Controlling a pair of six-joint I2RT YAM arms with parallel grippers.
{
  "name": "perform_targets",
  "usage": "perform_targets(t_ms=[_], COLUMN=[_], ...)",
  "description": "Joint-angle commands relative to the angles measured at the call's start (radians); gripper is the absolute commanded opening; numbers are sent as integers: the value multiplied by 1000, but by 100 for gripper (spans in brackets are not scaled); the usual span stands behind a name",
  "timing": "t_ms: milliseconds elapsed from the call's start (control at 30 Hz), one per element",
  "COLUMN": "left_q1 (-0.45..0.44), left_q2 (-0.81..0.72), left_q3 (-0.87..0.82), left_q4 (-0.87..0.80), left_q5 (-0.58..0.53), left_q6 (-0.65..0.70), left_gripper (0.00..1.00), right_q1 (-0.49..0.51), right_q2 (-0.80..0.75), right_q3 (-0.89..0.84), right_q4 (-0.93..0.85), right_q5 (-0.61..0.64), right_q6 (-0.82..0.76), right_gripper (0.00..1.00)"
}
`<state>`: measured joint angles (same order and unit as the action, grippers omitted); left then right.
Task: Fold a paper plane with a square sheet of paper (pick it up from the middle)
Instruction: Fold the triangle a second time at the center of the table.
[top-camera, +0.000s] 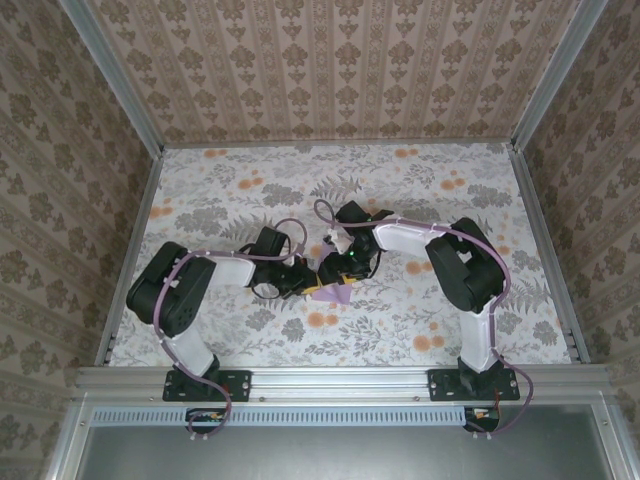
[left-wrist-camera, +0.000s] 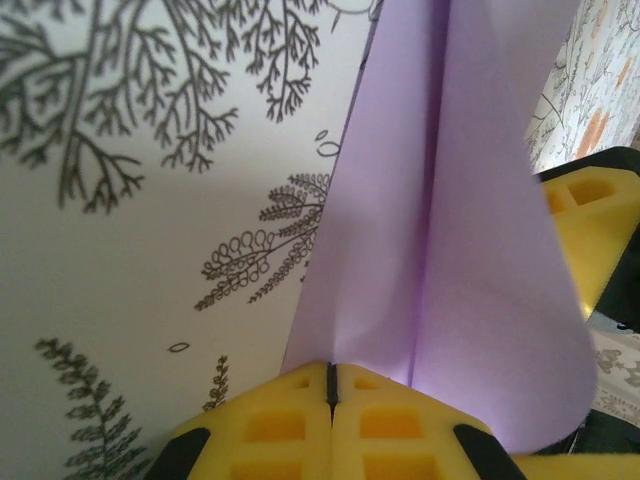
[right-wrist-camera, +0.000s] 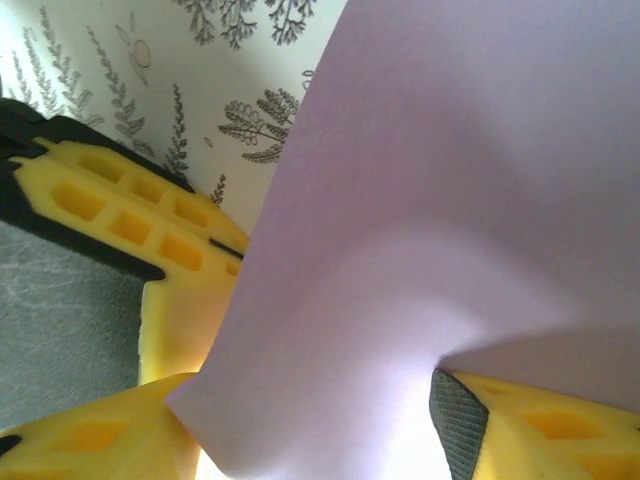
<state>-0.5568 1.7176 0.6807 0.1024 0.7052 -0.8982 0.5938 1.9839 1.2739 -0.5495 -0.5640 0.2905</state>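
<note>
Lavender square sheet of paper (left-wrist-camera: 440, 250) tight in left end effector (left-wrist-camera: 331, 385); right end effector (right-wrist-camera: 320, 440) agape — half behind paper.

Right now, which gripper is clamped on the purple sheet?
The left gripper: its jaws meet on the purple sheet, while the right gripper stands open.

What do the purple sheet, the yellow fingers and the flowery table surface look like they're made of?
Sheet: thin matte paper; it bends and holds a crease. Yellow fingers: probably moulded plastic or rubber, with recessed pockets. Table surface: smooth printed covering, perhaps paper or vinyl.
</note>
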Motion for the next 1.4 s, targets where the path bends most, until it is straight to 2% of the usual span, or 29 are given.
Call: perform_targets(t_ms=[0,133,267,367,533,667,900,1133,1367], left_q1=[-13,-12,-13,-12,-12,-12,-14,-15,-15], left_q2=[22,28,31,30,24,15,-2,-29,-3], left_q3=[0,-9,-8,-3,6,11,-21,-25,-37], left_q4=[0,3,8,12,18,26,173,252,355], left_q5=[-19,-24,-23,-15,-1,12,75,109,116], left_q6=[-13,-15,-15,-13,-10,-12,-90,-136,-196], left_gripper=[0,0,0,0,0,0,2,6,7], right_q1=[-22,-40,-50,-50,-50,-51,-48,-46,-46], right_q2=[-12,-74,-117,-125,-80,-24,21,36,41], right_q3=[-38,-53,-58,-70,-52,-25,-18,-23,-21], right_q4=[67,126,139,133,67,46,51,45,42], right_q5=[-16,-78,-65,-18,99,132,112,113,110], right_q6=[-4,33,69,83,95,108,114,119,126], right_gripper=[71,79,78,72,50,42,40,39,29])
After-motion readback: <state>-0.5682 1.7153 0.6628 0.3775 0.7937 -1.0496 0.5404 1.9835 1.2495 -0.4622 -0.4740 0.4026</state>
